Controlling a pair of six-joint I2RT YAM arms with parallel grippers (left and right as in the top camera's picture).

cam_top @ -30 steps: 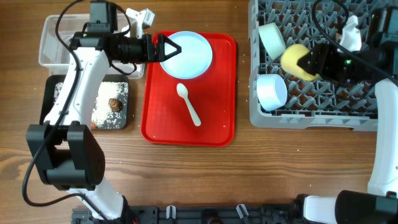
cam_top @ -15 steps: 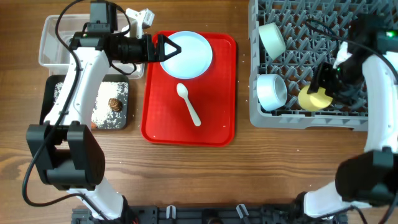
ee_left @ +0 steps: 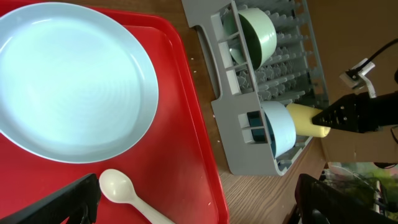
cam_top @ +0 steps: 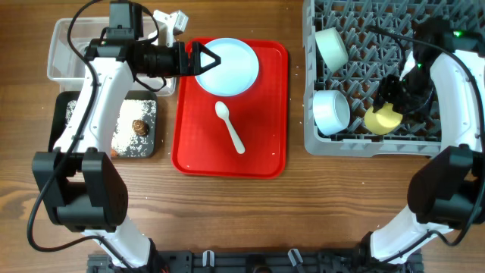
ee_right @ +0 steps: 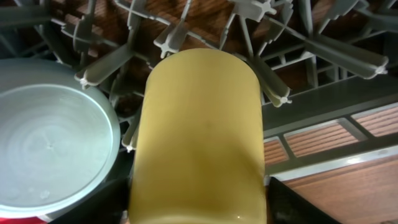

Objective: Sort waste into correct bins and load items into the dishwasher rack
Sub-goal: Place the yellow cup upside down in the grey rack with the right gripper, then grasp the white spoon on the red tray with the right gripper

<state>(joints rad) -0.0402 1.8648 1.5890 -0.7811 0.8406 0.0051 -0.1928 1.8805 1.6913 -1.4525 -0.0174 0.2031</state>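
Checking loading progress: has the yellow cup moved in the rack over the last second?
Yes. The yellow cup moved toward the rack's front wall, now level with the light blue bowl.

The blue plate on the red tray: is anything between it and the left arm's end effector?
Nothing visible. The open left end effector is at the rim of the plate; the white spoon lies apart, nearer the middle of the red tray.

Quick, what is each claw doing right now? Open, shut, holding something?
Left claw: open, holding nothing, at the light blue plate's edge.
Right claw: around the yellow cup in the dishwasher rack; whether it grips it cannot be told.
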